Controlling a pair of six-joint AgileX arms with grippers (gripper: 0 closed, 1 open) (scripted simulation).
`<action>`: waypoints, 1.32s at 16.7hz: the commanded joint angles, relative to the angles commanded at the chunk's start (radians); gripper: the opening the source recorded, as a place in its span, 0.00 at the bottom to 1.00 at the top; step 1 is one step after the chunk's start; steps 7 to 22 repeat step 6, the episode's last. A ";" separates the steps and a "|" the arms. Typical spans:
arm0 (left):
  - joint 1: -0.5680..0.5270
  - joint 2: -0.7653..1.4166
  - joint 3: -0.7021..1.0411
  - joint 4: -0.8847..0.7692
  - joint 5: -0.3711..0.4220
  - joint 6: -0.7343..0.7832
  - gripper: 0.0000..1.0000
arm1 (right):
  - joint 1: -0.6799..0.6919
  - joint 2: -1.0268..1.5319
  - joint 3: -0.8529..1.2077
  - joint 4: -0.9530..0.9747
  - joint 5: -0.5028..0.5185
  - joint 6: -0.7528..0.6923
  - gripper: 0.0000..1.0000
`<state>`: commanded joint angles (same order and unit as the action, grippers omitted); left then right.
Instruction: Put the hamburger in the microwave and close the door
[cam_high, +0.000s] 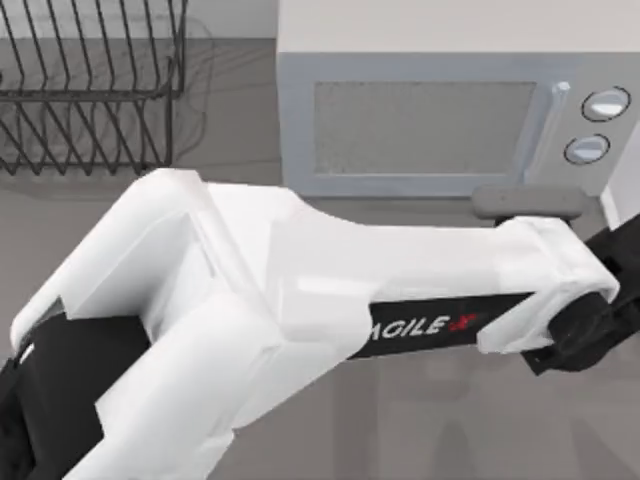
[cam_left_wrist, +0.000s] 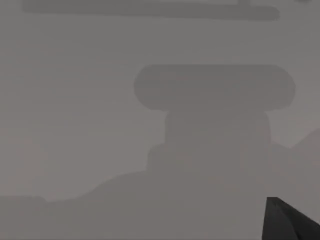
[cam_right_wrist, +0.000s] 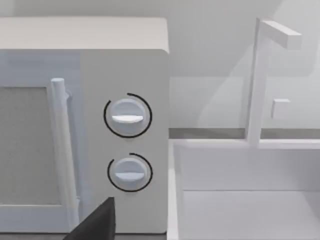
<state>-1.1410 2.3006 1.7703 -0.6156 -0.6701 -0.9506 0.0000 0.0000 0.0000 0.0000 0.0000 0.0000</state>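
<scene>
1. One large white-grey box microwave stands at the back of the table, right of centre in the top view.
2. Its flat white door with the grey speckled window is shut flush, one pale cylindrical bar handle upright beside the panel.
3. Two round silvery-blue dials, one above the other, on that side panel.
4. One black wire dish rack at the back left.
5. One white sink basin just right of the microwave, a thin white faucet rising behind it.
6. The left arm stretches across to the right, in front of the microwave; its gripper's opening I cannot tell.
7. The right gripper's dark fingertip pokes in near the microwave's lower front; how wide, cannot tell.
</scene>
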 joint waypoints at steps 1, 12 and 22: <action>0.022 0.019 0.029 0.009 0.010 0.025 0.00 | 0.000 0.000 0.000 0.000 0.000 0.000 1.00; 0.114 0.083 0.124 0.044 0.042 0.116 0.00 | 0.000 0.000 0.000 0.000 0.000 0.000 1.00; 0.114 0.083 0.124 0.044 0.042 0.116 0.00 | 0.000 0.000 0.000 0.000 0.000 0.000 1.00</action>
